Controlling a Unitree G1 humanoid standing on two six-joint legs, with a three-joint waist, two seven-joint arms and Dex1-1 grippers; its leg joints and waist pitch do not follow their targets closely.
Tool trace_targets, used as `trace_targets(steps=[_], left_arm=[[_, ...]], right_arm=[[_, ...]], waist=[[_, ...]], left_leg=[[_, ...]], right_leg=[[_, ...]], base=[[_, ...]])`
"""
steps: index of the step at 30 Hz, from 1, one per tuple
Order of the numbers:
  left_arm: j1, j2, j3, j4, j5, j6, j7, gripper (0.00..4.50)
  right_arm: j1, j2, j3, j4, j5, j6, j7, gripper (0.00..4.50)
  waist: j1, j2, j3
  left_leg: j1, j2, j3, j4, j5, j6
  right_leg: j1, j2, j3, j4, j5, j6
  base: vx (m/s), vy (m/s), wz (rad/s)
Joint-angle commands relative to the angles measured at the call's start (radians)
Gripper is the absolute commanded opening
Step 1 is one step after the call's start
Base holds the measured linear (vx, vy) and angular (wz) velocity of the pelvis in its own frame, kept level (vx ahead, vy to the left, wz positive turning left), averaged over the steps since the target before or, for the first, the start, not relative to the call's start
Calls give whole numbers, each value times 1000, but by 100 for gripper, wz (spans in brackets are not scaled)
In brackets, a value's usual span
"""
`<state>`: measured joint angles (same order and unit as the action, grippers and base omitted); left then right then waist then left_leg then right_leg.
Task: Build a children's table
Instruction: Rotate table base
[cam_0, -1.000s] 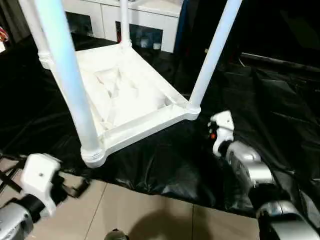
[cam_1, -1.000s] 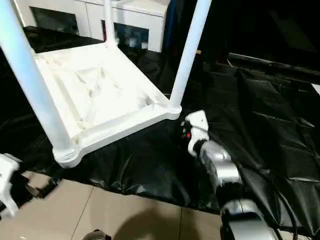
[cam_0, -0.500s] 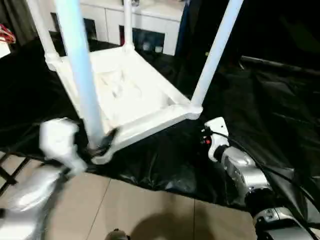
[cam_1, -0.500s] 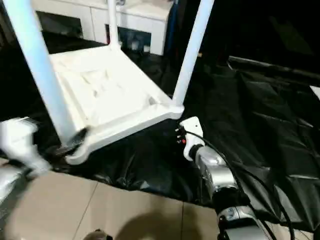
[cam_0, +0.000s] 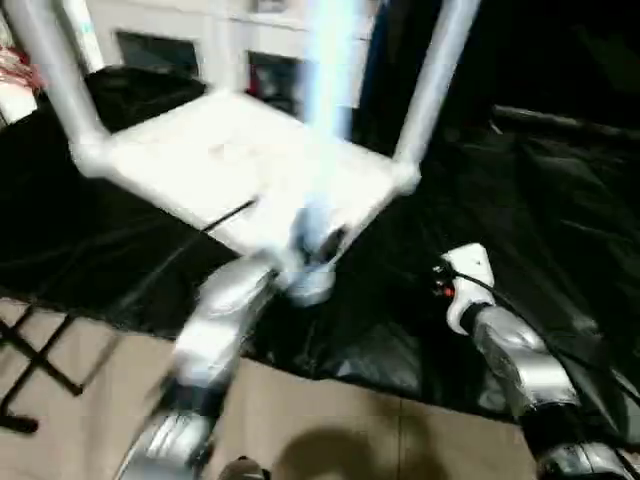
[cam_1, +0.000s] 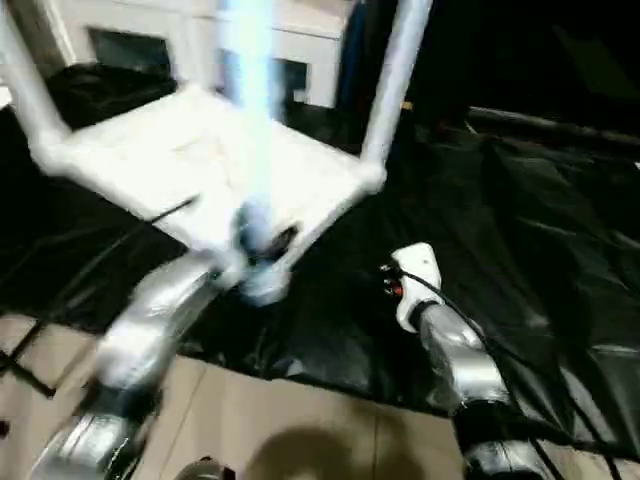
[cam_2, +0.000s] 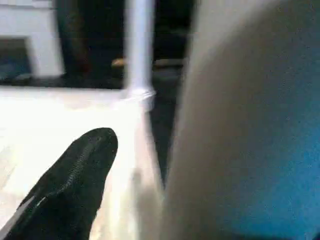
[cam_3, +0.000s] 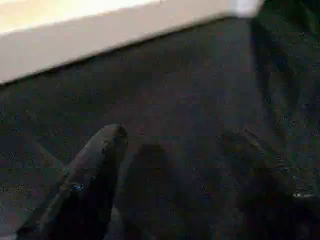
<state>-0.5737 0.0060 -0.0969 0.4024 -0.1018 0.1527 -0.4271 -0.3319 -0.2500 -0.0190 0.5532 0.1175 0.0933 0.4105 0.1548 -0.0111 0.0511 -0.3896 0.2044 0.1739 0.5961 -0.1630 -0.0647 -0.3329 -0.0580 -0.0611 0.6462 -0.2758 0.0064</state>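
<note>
left end effector (cam_0: 318, 240) spread at table (cam_0: 230, 165) leg (cam_0: 330, 90) | right end effector (cam_0: 462, 268) spread over black sheet (cam_0: 560, 220)

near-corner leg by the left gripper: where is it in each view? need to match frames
Left eye: near leg rises from the near corner socket, centre of picture.
Right eye: same leg, left of centre.
Left wrist: broad pale shaft close beside the black finger.
Right wrist: that leg can't be made out; the tabletop rim runs across above black sheet.
Shared landmark: tabletop, also at.
</note>
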Motion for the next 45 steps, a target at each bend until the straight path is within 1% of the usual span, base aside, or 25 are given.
trace_targets(steps=[1, 3, 4, 6, 10, 12, 13, 14, 15, 18, 21, 24, 28, 31, 32, 33, 35, 36, 37, 38, 40, 41, 43, 44, 45], left_arm=[[-75, -45, -32, 116, 14, -43, -23, 443], [-78, -46, -33, 120, 14, -45, -22, 443], [-147, -76, -30, 220, 19, -106, -18, 443], [-163, -79, -26, 250, 25, -134, -3, 443], [-131, -56, -18, 248, 31, -220, -15, 443], [-42, -47, 11, 126, -5, -211, -10, 443], [38, -33, 18, 22, -30, -188, -28, 443], [38, -33, 18, 22, -30, -188, -28, 443], [112, -17, 16, -51, -30, -190, -37, 443], [219, -4, 26, -146, -45, -193, -34, 443], [382, 25, 47, -289, -38, -176, 13, 443], [468, 28, 94, -393, -39, -117, 67, 443], [564, 52, 157, -543, 22, -88, 149, 443], [566, 51, 184, -578, 6, -65, 198, 443], [558, 54, 183, -575, 9, -64, 206, 443], [557, 55, 183, -575, 10, -64, 207, 443], [549, 58, 177, -572, 12, -56, 207, 443], [542, 57, 171, -574, 14, -49, 208, 443], [538, 56, 166, -581, 16, -31, 208, 443], [536, 55, 163, -589, 20, -16, 210, 443], [532, 53, 162, -588, 22, -9, 212, 443], [520, 55, 161, -581, 21, 4, 220, 443], [515, 57, 160, -578, 17, 9, 222, 443], [511, 58, 160, -575, 12, 16, 223, 443], [506, 59, 162, -567, 10, 15, 222, 443]], right_arm=[[19, -17, -29, -56, 10, 24, -23, 333], [20, -17, -30, -58, 10, 24, -24, 333], [49, -17, -46, -114, 22, 43, -37, 333], [65, -18, -53, -144, 25, 48, -44, 333], [115, -1, -76, -269, 51, 57, -64, 333], [138, 17, -84, -365, 65, 113, -95, 333], [151, 36, -91, -423, 89, 117, -102, 333], [151, 36, -91, -423, 89, 117, -102, 333], [162, 51, -98, -462, 109, 115, -110, 333], [177, 64, -99, -494, 104, 73, -121, 333], [212, 73, -93, -552, 134, 127, -111, 333], [222, 80, -91, -544, 66, 84, -173, 333], [254, 72, -57, -592, 111, 214, -125, 333], [249, 89, -35, -585, 95, 242, -155, 333], [244, 97, -31, -584, 88, 233, -167, 333], [244, 99, -31, -584, 86, 231, -170, 333], [237, 108, -32, -582, 68, 216, -195, 333], [228, 114, -33, -578, 59, 210, -207, 333], [223, 117, -35, -575, 55, 197, -209, 333], [219, 117, -36, -574, 54, 191, -205, 333], [218, 121, -40, -574, 64, 186, -199, 333], [217, 125, -44, -577, 80, 190, -199, 333], [217, 126, -44, -576, 83, 192, -199, 333], [217, 126, -42, -575, 82, 191, -200, 333], [217, 125, -37, -573, 76, 188, -201, 333]], waist=[[-8, 8, -71], [-9, 3, -74], [-16, 15, -71], [-14, 23, -77], [-15, 20, -77], [-17, 7, -77], [-18, 17, -78], [-19, 20, -77], [-17, 12, -80], [-18, 16, -69], [-16, 30, -61], [-23, 26, -57], [-23, 17, -49], [-22, 23, -50], [-21, 20, -47], [-21, 20, -47], [-28, 23, -33], [-29, 31, -31], [-36, 26, -25], [-35, 34, -23], [-44, 33, -23], [-47, 31, -31], [-50, 32, -41], [-52, 32, -45], [-52, 37, -57]], left_leg=[[24, 30, -22, -66, -118, -22], [24, 30, -21, -62, -102, -6], [22, 25, -19, -58, -100, 15], [19, 26, -23, -55, -85, 34], [16, 27, -22, -52, -66, 88], [14, 31, -21, -52, -57, 103], [12, 34, -21, -51, -43, 119], [15, 34, -19, -51, -53, 121], [15, 38, -19, -52, -55, 122], [17, 46, -17, -63, -115, 96], [23, 46, -17, -72, -187, 49], [22, 47, -18, -81, -224, 6], [19, 39, -17, -85, -267, -1], [20, 39, -19, -87, -262, -13], [28, 39, -19, -90, -328, -23], [28, 39, -19, -90, -328, -23], [63, 30, -18, -95, -551, -43], [76, 27, -19, -95, -591, -42], [97, 19, -17, -95, -647, -32], [110, 18, -19, -96, -674, -30], [100, 17, -22, -119, -644, -13], [92, 15, -21, -123, -590, -1], [100, 16, -16, -126, -518, 23], [95, 16, -17, -127, -484, 32], [84, 8, -16, -121, -382, 59]], right_leg=[[27, -88, 47, -69, 233, -155], [30, -88, 48, -67, 265, -160], [28, -85, 48, -73, 286, -163], [33, -89, 47, -63, 316, -173], [32, -87, 46, -63, 327, -177], [32, -87, 44, -61, 321, -186], [26, -88, 44, -57, 328, -195], [20, -87, 44, -60, 305, -195], [22, -90, 45, -58, 277, -197], [7, -89, 45, -72, 136, -179], [-3, -84, 49, -86, 23, -155], [-4, -82, 49, -88, -8, -137], [-5, -84, 55, -106, -114, -92], [-10, -82, 54, -105, -130, -89], [-9, -84, 53, -111, -209, -77], [-9, -84, 53, -111, -209, -77], [-9, -74, 44, -150, -497, -36], [-5, -70, 37, -158, -543, -33], [3, -59, 24, -178, -601, -29], [7, -57, 16, -185, -615, -29], [52, -55, 9, -192, -553, -26], [71, -58, 17, -191, -500, -32], [78, -54, 24, -183, -395, -71], [87, -51, 26, -177, -347, -83], [106, -46, 28, -167, -225, -90]], base=[[0, 0, 0], [0, 0, 0], [0, 0, 0], [0, 0, 0], [0, 0, 0], [0, 0, 0], [0, 0, 0], [0, 0, 0], [0, 0, 0], [0, 0, 0], [0, 0, 0], [0, 0, 0], [0, 0, 0], [0, 0, 0], [0, 0, 0], [0, 0, 0], [0, 0, 0], [0, 0, 0], [0, 0, 0], [51, 32, -13], [62, 35, -16], [0, 0, 0], [94, 29, -9], [178, 34, -7], [128, 20, -2]])
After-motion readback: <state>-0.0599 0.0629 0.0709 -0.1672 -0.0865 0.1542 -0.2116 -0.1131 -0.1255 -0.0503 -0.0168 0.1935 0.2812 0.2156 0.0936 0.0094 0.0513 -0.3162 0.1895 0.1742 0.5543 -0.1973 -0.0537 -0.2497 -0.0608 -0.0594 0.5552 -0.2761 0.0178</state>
